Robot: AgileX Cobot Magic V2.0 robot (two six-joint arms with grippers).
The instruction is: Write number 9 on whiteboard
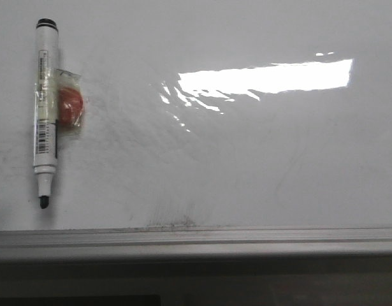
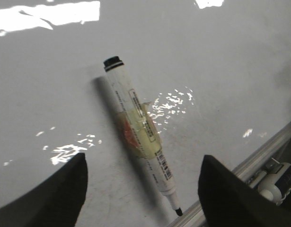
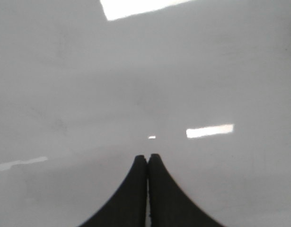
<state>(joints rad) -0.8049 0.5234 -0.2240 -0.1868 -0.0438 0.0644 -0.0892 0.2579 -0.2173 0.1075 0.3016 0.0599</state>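
Note:
The whiteboard (image 1: pixel 246 166) fills the front view, glossy white with faint grey smears; no number 9 shows on it. A white marker (image 1: pixel 45 115) with a bare black tip and a taped-on orange lump lies flat at the board's left, tip toward the near rail. It also shows in the left wrist view (image 2: pixel 140 137). My left gripper (image 2: pixel 143 189) is open above the board, its fingers (image 2: pixel 65 189) wide on either side of the marker's tip end, not touching it. My right gripper (image 3: pixel 147 158) is shut and empty over bare board (image 3: pixel 136 85). Neither gripper shows in the front view.
A grey metal rail (image 1: pixel 196 239) runs along the board's near edge, also seen in the left wrist view (image 2: pixel 259 156). A dark smudge (image 1: pixel 173 223) sits just above the rail. A white and black object (image 2: pixel 277 179) lies beyond the rail. Ceiling-light glare (image 1: pixel 266 76) reflects on the board.

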